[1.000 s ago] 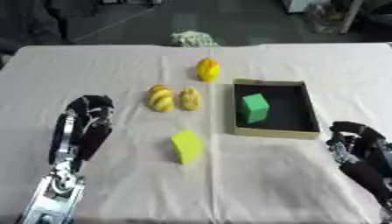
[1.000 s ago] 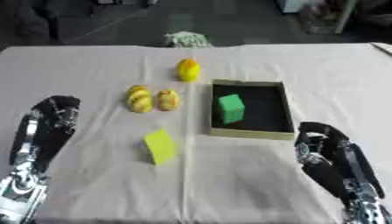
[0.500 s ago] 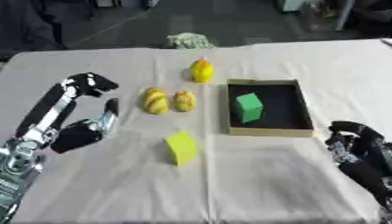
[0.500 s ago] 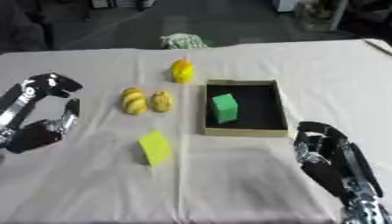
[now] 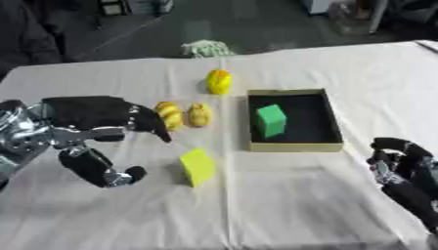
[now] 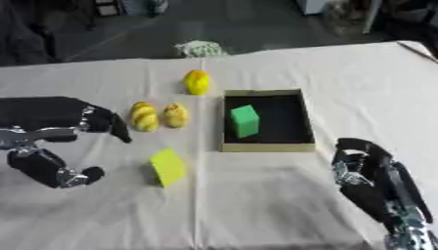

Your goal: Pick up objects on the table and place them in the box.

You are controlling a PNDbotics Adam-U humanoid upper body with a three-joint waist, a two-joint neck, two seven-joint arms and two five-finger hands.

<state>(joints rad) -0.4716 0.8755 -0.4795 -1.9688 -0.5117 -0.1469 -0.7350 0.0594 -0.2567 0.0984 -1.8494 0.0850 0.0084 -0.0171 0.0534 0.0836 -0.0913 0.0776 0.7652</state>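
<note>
A shallow box [image 5: 294, 145] with a black inside holds a green block [image 5: 271, 120]. Left of it lie two yellow-orange fruits [image 5: 168, 115] [image 5: 200, 114] side by side, and a third yellow fruit [image 5: 218, 81] sits farther back. A yellow-green block [image 5: 198, 166] lies nearer, in front of the fruits. My left hand [image 5: 94, 114] hovers open, fingers spread and pointing right, its fingertips just short of the left fruit, its thumb low beside the yellow-green block. My right hand [image 6: 369, 175] rests with curled fingers at the lower right, holding nothing.
A white cloth covers the table [image 5: 282, 210]. A crumpled pale-green thing [image 5: 205, 48] lies at the far edge. Dark floor and furniture show beyond the table.
My left hand has swung in from the left toward the fruits and turned its fingers to the right. The view has shifted a little. The right hand stays put.
</note>
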